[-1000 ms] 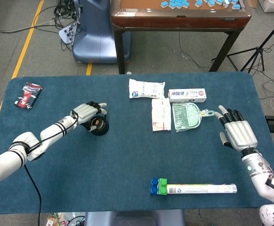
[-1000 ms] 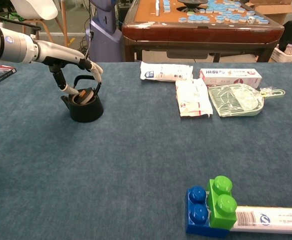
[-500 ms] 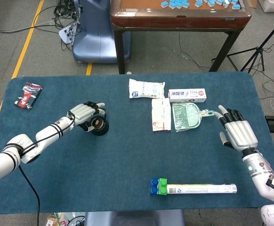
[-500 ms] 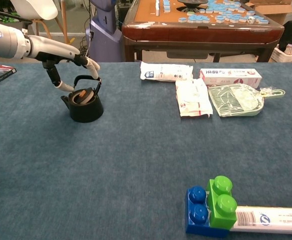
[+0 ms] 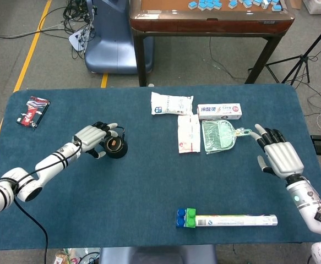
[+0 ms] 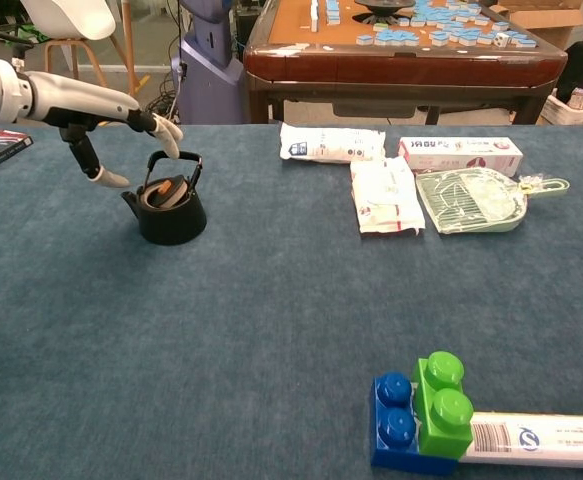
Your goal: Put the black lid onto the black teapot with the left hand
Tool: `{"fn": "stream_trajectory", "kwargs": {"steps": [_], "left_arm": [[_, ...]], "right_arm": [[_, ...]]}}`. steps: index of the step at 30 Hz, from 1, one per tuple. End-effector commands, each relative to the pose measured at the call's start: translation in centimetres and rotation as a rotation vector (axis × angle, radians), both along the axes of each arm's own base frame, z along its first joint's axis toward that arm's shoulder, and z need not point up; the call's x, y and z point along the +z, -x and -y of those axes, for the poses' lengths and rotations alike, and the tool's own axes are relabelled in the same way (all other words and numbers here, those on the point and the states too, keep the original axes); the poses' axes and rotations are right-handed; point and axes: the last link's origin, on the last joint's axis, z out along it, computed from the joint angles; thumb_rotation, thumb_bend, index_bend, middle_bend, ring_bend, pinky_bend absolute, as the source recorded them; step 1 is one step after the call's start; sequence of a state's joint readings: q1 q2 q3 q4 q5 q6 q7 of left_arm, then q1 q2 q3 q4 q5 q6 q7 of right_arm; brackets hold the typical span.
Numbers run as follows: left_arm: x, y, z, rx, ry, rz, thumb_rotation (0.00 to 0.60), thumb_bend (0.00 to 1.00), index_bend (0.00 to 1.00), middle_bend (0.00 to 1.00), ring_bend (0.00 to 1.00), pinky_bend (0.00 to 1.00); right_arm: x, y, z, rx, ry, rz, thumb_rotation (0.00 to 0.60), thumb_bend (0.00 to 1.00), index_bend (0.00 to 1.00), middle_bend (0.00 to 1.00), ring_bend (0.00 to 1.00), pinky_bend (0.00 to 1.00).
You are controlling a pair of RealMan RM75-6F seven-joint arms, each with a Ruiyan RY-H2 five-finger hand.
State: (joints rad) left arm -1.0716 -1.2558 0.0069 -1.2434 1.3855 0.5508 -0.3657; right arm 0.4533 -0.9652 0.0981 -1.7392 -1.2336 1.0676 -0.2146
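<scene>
The black teapot (image 5: 117, 147) (image 6: 171, 212) stands left of the table's middle with its handle upright. The black lid (image 6: 165, 193) sits tilted in the pot's mouth, its orange knob showing. My left hand (image 5: 91, 138) (image 6: 109, 120) hovers just left of the pot with fingers spread, holding nothing and touching neither pot nor lid. At the table's right edge my right hand (image 5: 278, 154) is raised with fingers apart and empty; the chest view does not show it.
Two white packets (image 5: 172, 103) (image 5: 188, 135), a toothpaste box (image 5: 219, 111) and a green dustpan (image 5: 219, 136) lie at the back right. A long tube with blue and green bricks (image 5: 226, 219) lies near the front edge. A red packet (image 5: 32, 110) lies far left.
My left hand has let go of the lid and drawn back to the left, away from the teapot. The lid stays tilted in the pot's mouth. The right hand has barely moved.
</scene>
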Motion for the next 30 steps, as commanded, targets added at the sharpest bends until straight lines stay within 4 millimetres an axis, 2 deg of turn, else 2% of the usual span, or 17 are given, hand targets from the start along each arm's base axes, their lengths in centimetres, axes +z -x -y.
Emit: {"fn": "stream_trajectory", "kwargs": {"steps": [1,30], "left_arm": [[0.1,0.2,0.4,0.007,-0.012,0.006,0.600,0.33,0.19,0.00,0.00,0.00],[-1.7,1.6,1.4,0.036,-0.017,0.006,0.600,0.33,0.19,0.00,0.00,0.00]], "right_arm": [[0.1,0.1,-0.1,0.002,0.000,0.001,0.600,0.55,0.09,0.00,0.00,0.00],[0.0,-0.1,-0.5,0.009,-0.010,0.003,0.600,0.55,0.09,0.00,0.00,0.00]]}}
